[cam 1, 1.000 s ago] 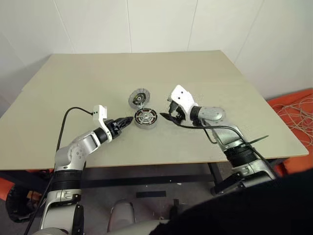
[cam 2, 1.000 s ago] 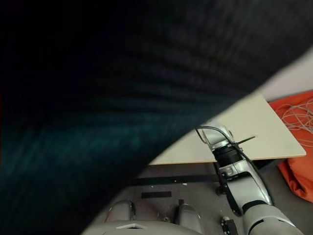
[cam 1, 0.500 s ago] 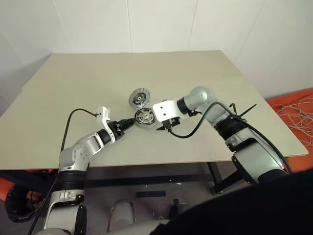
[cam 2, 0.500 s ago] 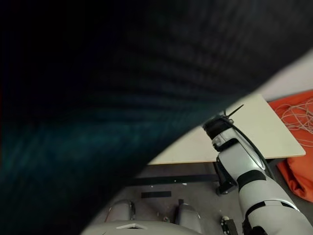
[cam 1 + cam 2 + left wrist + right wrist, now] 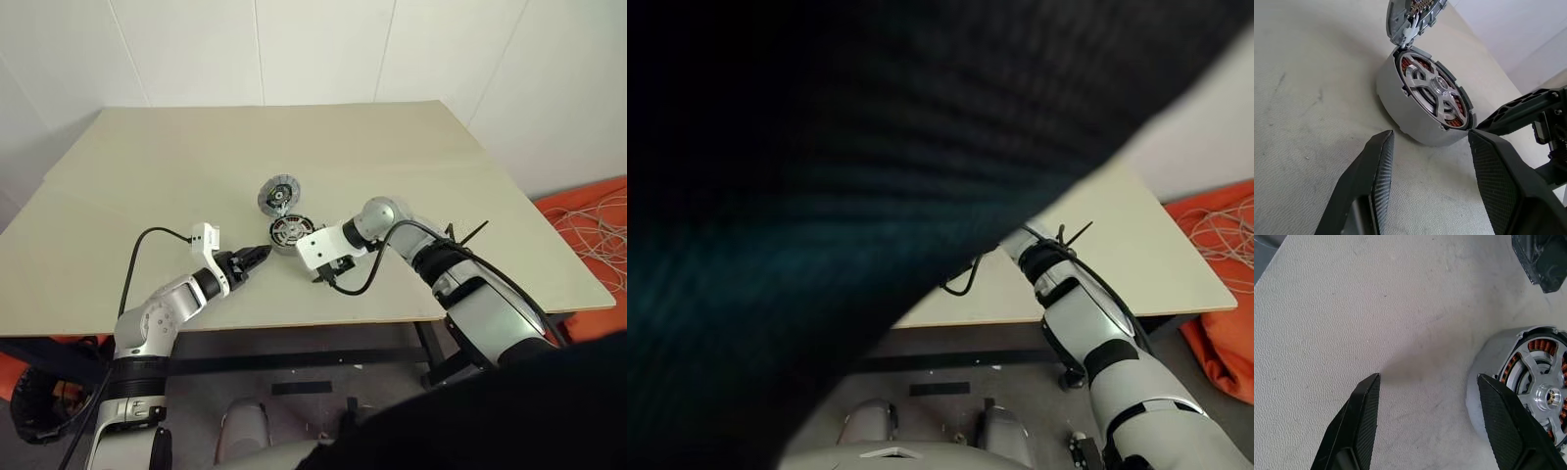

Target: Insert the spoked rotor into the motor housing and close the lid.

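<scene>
The motor housing (image 5: 288, 235) stands mid-table, a silver ring with copper windings. The spoked rotor (image 5: 1432, 90) lies seated inside it, hub up. The round lid (image 5: 277, 193) stands tilted open at the housing's far rim, hinged there. My left gripper (image 5: 257, 258) is open just left of and in front of the housing, its fingers (image 5: 1376, 181) apart with nothing between them. My right gripper (image 5: 325, 271) points down at the table to the housing's front right, open and empty; the housing wall (image 5: 1484, 382) is just beside one finger (image 5: 1501, 416).
The beige table (image 5: 196, 147) stretches wide around the parts, with its front edge near my arms. An orange bag with white cables (image 5: 598, 225) lies on the floor to the right. A dark blurred shape (image 5: 823, 147) covers most of the right eye view.
My right arm has swung over and down, and the gripper has rolled and dropped leftward, close to the housing's front right. The left gripper has shifted a little toward the table's front edge.
</scene>
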Robot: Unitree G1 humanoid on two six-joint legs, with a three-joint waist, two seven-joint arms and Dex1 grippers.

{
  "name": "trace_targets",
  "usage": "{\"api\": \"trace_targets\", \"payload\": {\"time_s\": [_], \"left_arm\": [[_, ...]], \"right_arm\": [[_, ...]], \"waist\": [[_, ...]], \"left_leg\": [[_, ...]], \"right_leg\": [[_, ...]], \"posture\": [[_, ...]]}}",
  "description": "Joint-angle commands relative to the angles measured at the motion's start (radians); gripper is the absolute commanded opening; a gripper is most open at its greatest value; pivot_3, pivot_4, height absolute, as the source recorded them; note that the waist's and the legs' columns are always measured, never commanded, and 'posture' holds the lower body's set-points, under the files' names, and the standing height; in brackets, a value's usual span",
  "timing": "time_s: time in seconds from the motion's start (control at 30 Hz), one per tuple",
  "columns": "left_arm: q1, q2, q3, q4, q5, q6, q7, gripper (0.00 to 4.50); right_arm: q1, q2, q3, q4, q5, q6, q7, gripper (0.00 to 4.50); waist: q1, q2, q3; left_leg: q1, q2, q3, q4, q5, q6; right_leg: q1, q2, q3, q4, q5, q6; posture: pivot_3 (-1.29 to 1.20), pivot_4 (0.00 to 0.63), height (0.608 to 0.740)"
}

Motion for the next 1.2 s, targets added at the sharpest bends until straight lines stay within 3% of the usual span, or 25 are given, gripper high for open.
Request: {"api": "trace_targets", "payload": {"time_s": [0.03, 0.63, 1.2], "left_arm": [[-0.004, -0.002, 0.001, -0.039, -0.012, -0.003, -0.001, 2.55], [0.000, 0.005, 0.003, -0.044, -0.011, 0.006, 0.005, 2.55], [-0.022, 0.018, 0.005, -0.014, -0.006, -0.003, -0.007, 2.55]], "right_arm": [[-0.082, -0.006, -0.042, 0.031, -0.010, -0.021, -0.040, 3.57], [-0.124, 0.036, -0.071, 0.106, -0.034, -0.051, -0.088, 3.57], [-0.029, 0.002, -0.074, 0.049, -0.030, -0.028, -0.077, 3.57]], "waist": [[-0.004, 0.000, 0.000], [-0.035, 0.000, 0.000], [-0.039, 0.000, 0.000]], "left_leg": [[0.000, 0.000, 0.000, 0.000, 0.000, 0.000], [-0.001, 0.000, 0.000, 0.000, 0.001, -0.001], [-0.002, 0.000, 0.000, 0.000, 0.001, -0.001]], "right_leg": [[0.000, 0.000, 0.000, 0.000, 0.000, 0.000], [-0.004, 0.001, 0.000, 0.003, 0.000, -0.002], [-0.005, 0.001, 0.000, 0.002, 0.000, -0.003]], "posture": [[0.00, 0.000, 0.740], [0.00, 0.000, 0.740], [0.00, 0.000, 0.740]]}}
